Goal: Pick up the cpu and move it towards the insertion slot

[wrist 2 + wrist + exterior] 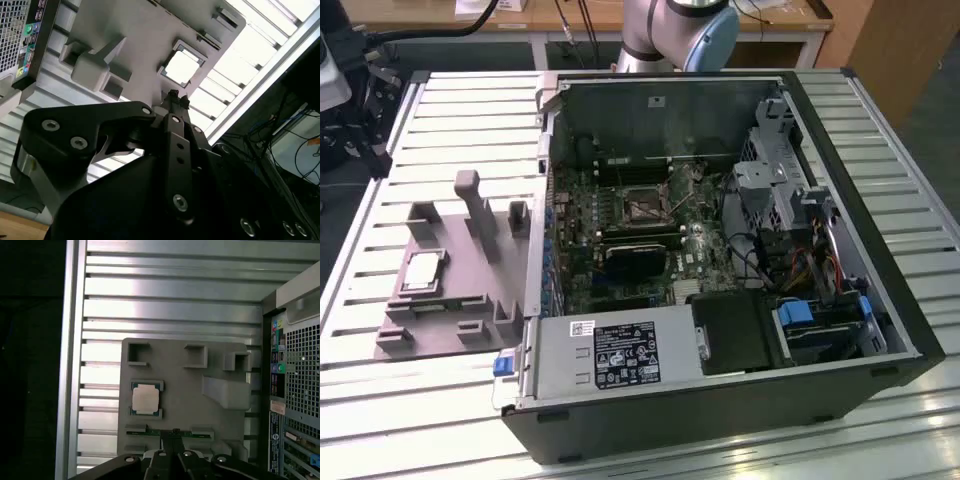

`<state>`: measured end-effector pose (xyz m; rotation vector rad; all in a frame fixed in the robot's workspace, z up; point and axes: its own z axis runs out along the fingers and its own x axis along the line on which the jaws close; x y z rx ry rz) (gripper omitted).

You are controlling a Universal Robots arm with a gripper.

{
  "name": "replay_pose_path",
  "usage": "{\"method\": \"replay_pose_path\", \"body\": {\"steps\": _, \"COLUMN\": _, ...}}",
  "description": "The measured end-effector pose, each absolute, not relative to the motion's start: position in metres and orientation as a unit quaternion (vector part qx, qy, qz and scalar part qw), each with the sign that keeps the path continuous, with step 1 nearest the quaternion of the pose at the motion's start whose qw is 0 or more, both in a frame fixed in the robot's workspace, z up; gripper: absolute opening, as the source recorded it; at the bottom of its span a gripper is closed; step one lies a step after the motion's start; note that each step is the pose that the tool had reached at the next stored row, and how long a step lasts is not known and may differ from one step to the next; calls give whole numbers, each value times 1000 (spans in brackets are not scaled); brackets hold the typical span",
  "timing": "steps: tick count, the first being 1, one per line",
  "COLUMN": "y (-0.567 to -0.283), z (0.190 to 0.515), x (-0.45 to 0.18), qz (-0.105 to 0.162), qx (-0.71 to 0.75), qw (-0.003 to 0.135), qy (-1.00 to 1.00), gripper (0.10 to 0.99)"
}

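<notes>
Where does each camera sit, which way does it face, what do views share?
Exterior view: off the arm, looking down into the open case and slot; the arm shows beyond it.
First wrist view: on the wrist, looking down past the gripper at the fixture.
Second wrist view: on the wrist, slanting along the gripper at the fixture.
All three show the cpu on the fixture.

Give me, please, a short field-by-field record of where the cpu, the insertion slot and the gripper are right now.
cpu: lying flat in a recess of the grey fixture plate, not gripped
fixture plate: on the slatted table, beside the open computer case
insertion slot: on the motherboard inside the case
gripper: over the plate's edge, apart from the cpu, jaws together, holding nothing
</notes>
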<state>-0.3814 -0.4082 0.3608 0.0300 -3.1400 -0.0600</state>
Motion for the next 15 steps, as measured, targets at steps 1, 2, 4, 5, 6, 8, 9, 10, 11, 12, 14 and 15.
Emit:
{"method": "replay_pose_path", "body": {"steps": 1, "y": -408, "z": 361, "x": -381, "qz": -19, "qx": 10, "qw": 0, "qy": -1000, "gripper": 102}}
{"method": "replay_pose_path", "body": {"steps": 2, "y": -408, "z": 361, "x": -381, "qz": -19, "qx": 10, "qw": 0, "qy": -1000, "gripper": 102}}
{"method": "replay_pose_path", "body": {"steps": 4, "y": -408, "z": 361, "x": -381, "qz": -19, "qx": 10, "qw": 0, "qy": -1000, "gripper": 102}}
{"method": "replay_pose_path", "body": {"steps": 5, "y": -408, "z": 361, "x": -381, "qz": -19, "qx": 10, "qw": 0, "qy": -1000, "gripper": 102}}
{"method": "replay_pose_path", "body": {"steps": 6, "y": -408, "z": 361, "x": -381, "qz": -19, "qx": 10, "qw": 0, "qy": -1000, "gripper": 102}}
{"method": "replay_pose_path", "body": {"steps": 8, "y": -408, "z": 361, "x": -381, "qz": -19, "qx": 10, "qw": 0, "qy": -1000, "gripper": 102}}
{"method": "replay_pose_path", "body": {"steps": 9, "y": -408, "z": 361, "x": -381, "qz": -19, "qx": 10, "qw": 0, "qy": -1000, "gripper": 102}}
{"method": "replay_pose_path", "body": {"steps": 10, "y": -408, "z": 361, "x": -381, "qz": -19, "qx": 10, "qw": 0, "qy": -1000, "gripper": 102}}
{"method": "replay_pose_path", "body": {"steps": 11, "y": -408, "z": 360, "x": -382, "qz": -19, "qx": 10, "qw": 0, "qy": -1000, "gripper": 102}}
{"method": "replay_pose_path", "body": {"steps": 12, "y": -408, "z": 360, "x": -382, "qz": -19, "qx": 10, "qw": 0, "qy": -1000, "gripper": 102}}
{"method": "replay_pose_path", "body": {"steps": 14, "y": -408, "z": 358, "x": -382, "qz": -19, "qx": 10, "qw": 0, "qy": -1000, "gripper": 102}}
{"method": "replay_pose_path", "body": {"steps": 15, "y": -408, "z": 357, "x": -382, "qz": -19, "qx": 10, "qw": 0, "qy": -1000, "gripper": 102}}
